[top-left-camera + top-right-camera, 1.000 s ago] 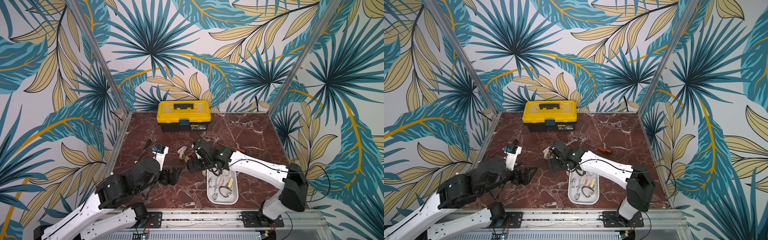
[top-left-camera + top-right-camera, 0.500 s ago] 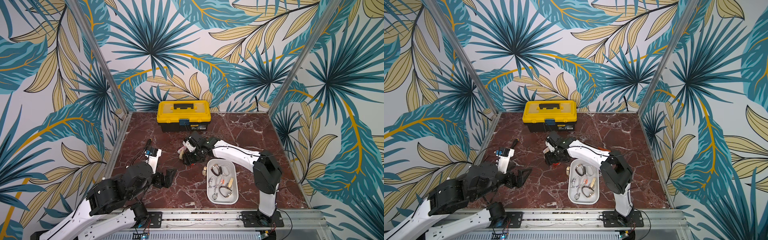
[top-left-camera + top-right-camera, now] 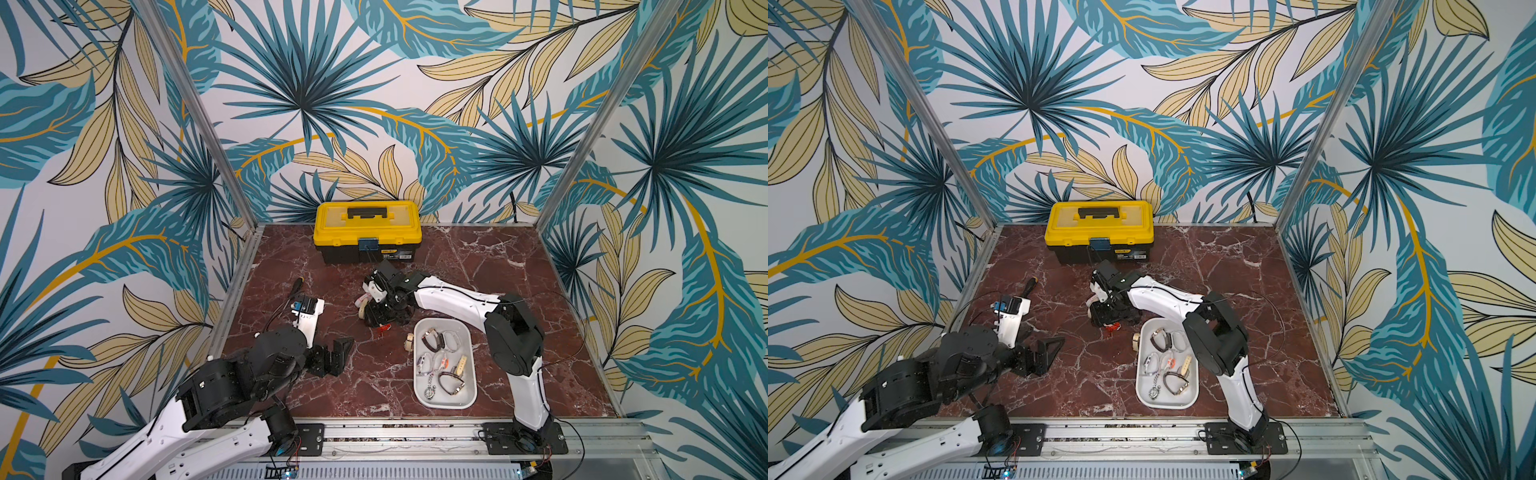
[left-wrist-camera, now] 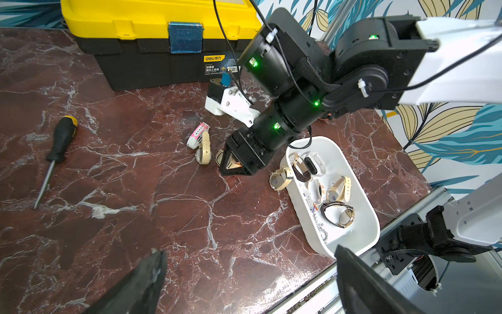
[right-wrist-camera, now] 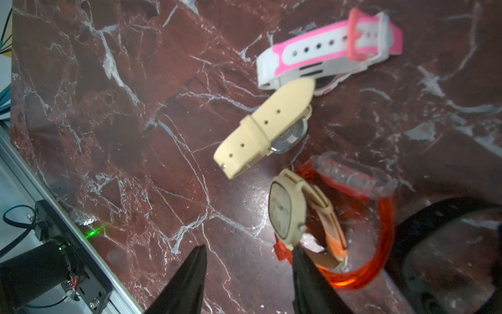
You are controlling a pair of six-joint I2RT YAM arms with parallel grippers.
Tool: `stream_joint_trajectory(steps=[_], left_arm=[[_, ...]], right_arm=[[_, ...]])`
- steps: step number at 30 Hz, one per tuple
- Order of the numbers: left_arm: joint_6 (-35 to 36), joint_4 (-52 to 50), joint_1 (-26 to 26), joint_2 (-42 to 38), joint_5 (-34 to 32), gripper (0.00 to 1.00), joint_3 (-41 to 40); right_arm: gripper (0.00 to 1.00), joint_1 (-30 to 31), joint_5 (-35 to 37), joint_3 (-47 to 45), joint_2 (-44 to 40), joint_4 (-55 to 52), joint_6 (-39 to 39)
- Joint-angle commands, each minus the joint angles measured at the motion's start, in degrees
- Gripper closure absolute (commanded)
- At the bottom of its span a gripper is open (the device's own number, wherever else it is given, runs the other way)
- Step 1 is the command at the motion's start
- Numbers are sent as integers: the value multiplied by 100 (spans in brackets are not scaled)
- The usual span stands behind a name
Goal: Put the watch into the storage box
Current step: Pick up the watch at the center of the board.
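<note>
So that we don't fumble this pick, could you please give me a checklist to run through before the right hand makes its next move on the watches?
1. Target inside the grip: not ok. The right hand is half open and closing, and the cream oval-faced watch sits at one fingertip, not in the gap.
2. Target free of neighbours: not ok. The red translucent watch overlaps it.
3. Room in the storage box: ok. Bare floor shows beside the watches inside.
4. Left hand out of the way: ok. Open, empty, apart from the loose watches.
5. Clear way to the box: cannot tell. A beige watch lies outside by its rim.
</note>
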Motion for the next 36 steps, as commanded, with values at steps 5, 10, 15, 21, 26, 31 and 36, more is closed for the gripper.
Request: stream_joint_trajectory(steps=[5,10,15,21,26,31,36], left_arm=[[240,167,-19,-135,231,0,-250],[258,166,-24,-197,170,0,-281],[249,140,-26,-207,142,0,-305],[240,88,-23,-248,65,0,-320],[232,114,-23,-318,11,0,-368],[223,190,-25,-400,-51,0,-456],[225,193,-26,-426,-86,0,-483]], right_arm=[[48,-117,-60,155,246,-86,-83],[51,-118,-130,274,387,-118,-79],[56,-131,-119,365,497,-112,-53],[67,-143,-156,445,619,-126,-10],[81,-144,-189,492,664,-141,15],[86,-153,-203,508,572,-137,34],[89,-153,-354,444,402,-59,84]])
